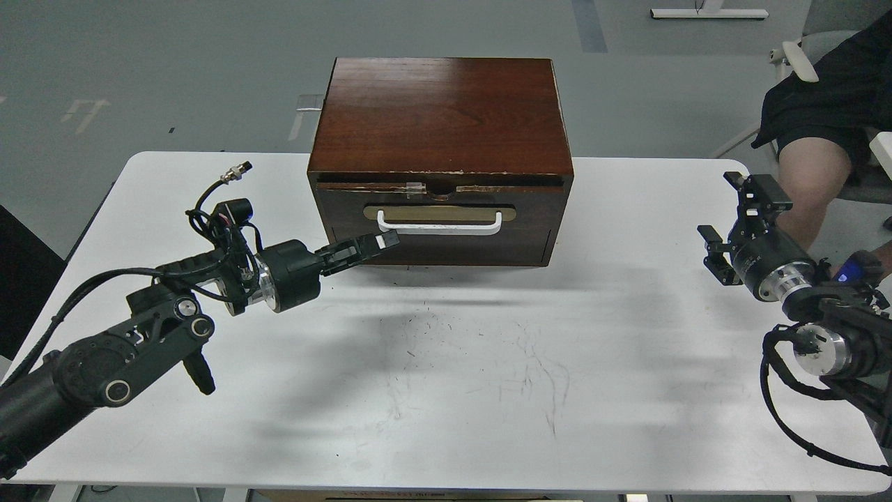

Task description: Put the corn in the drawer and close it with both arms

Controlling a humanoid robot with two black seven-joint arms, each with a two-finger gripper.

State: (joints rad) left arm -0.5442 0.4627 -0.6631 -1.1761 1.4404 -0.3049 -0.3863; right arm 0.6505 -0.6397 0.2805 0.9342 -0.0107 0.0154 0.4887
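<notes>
Meeting white handle (439,226) of drawer (446,247), left gripper (382,242); lettering unreadable.

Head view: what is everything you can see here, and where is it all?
box: 1, dark reddish-brown, back middle of the table
drawer: 1, reddish-brown, front of box, looks closed
handle: 1, white bar on a tan plate, on drawer front
table: 1, white, scuffed, under everything
person: 1, black clothes, bare leg, seated at far right
corn: none visible
left gripper: 1, black, fingers together at handle's left end
right gripper: 1, black, open, right edge of table
</notes>
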